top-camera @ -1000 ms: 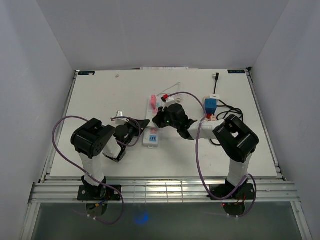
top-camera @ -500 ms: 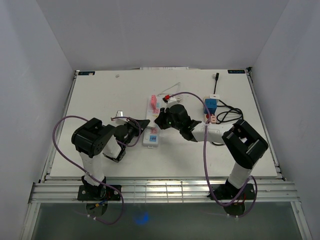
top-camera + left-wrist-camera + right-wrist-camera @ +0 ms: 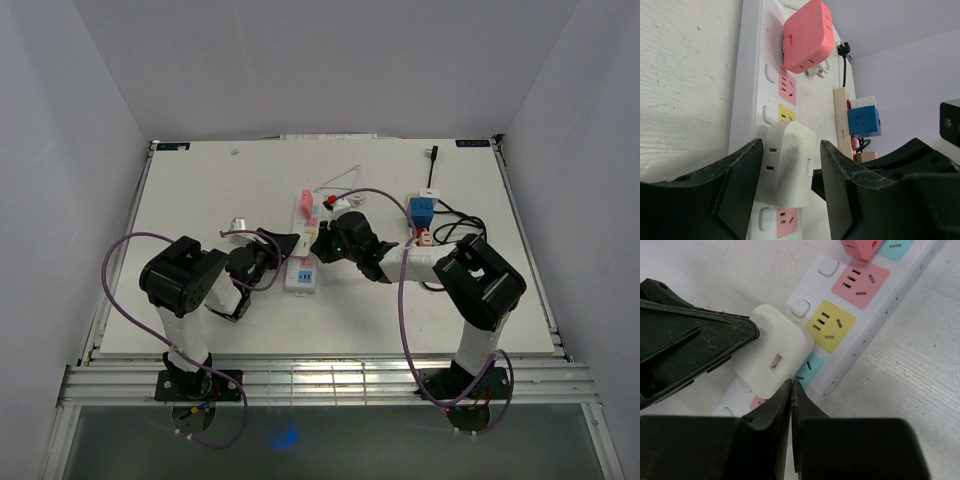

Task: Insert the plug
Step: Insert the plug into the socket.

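While both arms meet at the middle of the table (image 3: 200, 200), each takes a different stance. Seen from above, the left arm is folded low, its elbow bunched near its base and its forearm reaching forward and to the right, with a purple cable (image 3: 120, 270) looping round its outer side. The right arm has its elbow raised out to the right, and its forearm stretches leftward, close over the tabletop.

The white plug (image 3: 787, 167) sits in the power strip (image 3: 752, 75), on the socket row just nearer than a yellow socket (image 3: 785, 114). A pink plug (image 3: 807, 35) is seated further along the same strip.

The left gripper (image 3: 790, 147) is spread apart and straddles the white plug, with 1 of its 2 fingers (image 3: 737, 180) on each side. It grips nothing. A thin gap shows on one side. On the other, the right wrist view puts a fingertip right at the plug's corner, though actual contact cannot be told.

The right gripper (image 3: 791, 385) is clenched, its 2 tips pressed together on nothing, pointing at the plug's near edge just beside it.

Well off to the right lie a blue cube adapter (image 3: 421, 210) and a black cord (image 3: 455, 215).
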`<act>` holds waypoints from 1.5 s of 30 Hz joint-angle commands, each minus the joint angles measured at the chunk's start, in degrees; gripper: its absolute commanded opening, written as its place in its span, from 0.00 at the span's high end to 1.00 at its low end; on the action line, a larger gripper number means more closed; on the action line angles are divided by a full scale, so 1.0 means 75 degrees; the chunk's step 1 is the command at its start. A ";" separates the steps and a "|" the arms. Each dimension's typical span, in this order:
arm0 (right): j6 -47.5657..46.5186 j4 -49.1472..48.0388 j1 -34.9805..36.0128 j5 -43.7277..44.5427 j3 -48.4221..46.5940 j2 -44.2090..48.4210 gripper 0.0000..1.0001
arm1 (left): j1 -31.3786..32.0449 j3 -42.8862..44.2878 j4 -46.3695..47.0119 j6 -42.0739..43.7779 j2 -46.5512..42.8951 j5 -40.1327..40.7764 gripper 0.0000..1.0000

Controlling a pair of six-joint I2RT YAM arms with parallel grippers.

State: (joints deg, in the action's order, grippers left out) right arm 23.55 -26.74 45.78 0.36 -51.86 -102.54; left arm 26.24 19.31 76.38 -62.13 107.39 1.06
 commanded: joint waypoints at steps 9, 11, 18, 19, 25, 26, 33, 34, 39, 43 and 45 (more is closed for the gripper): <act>-0.0140 -0.0114 0.0049 -0.0154 -0.0469 0.0043 0.92 | -0.0170 -0.0290 -0.2590 0.0702 0.0400 0.0035 0.36; -0.0140 -0.0091 0.0060 -0.0130 -0.0457 0.0183 0.92 | -0.0170 -0.0266 -0.2590 0.0737 0.0388 0.0023 0.36; -0.0210 -0.0243 0.0060 -0.0177 -0.0398 0.0547 0.92 | -0.0170 -0.0208 -0.2649 0.0772 0.0376 -0.0024 0.36; -0.0210 -0.0243 0.0060 -0.0223 -0.0468 0.0594 0.92 | -0.0170 -0.0208 -0.2637 0.0784 0.0376 -0.0024 0.36; -0.0397 -0.0185 0.0072 -0.0528 -0.0679 0.0700 0.92 | -0.0170 -0.0219 -0.2695 0.0819 0.0236 -0.0013 0.36; -0.0421 -0.0196 0.0060 -0.0563 -0.0714 0.0676 0.92 | -0.0170 -0.0219 -0.2719 0.0831 0.0224 -0.0001 0.36; -0.0071 -0.0231 0.0060 -0.0389 -0.0354 0.0009 0.92 | -0.0170 -0.0231 -0.2766 0.0866 0.0200 0.0011 0.37; 0.0000 -0.0289 0.0049 -0.0330 -0.0247 -0.0061 0.92 | -0.0170 -0.0219 -0.2789 0.0877 0.0177 0.0011 0.37; 0.0129 -0.0150 0.0060 -0.0329 -0.0222 -0.0320 0.92 | -0.0170 -0.0184 -0.2848 0.0866 0.0142 -0.0059 0.38; 0.0153 -0.0173 0.0049 -0.0271 -0.0292 -0.0121 0.92 | -0.0170 -0.0184 -0.2918 0.0877 0.0060 -0.0036 0.38; 0.0153 -0.0126 0.0060 -0.0306 -0.0409 -0.0074 0.92 | -0.0170 -0.0184 -0.2953 0.0889 0.0036 -0.0036 0.38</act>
State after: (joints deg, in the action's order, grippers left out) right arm 24.21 -26.65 45.89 -2.26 -53.47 -104.84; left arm 24.58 19.62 69.28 -59.66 106.15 1.06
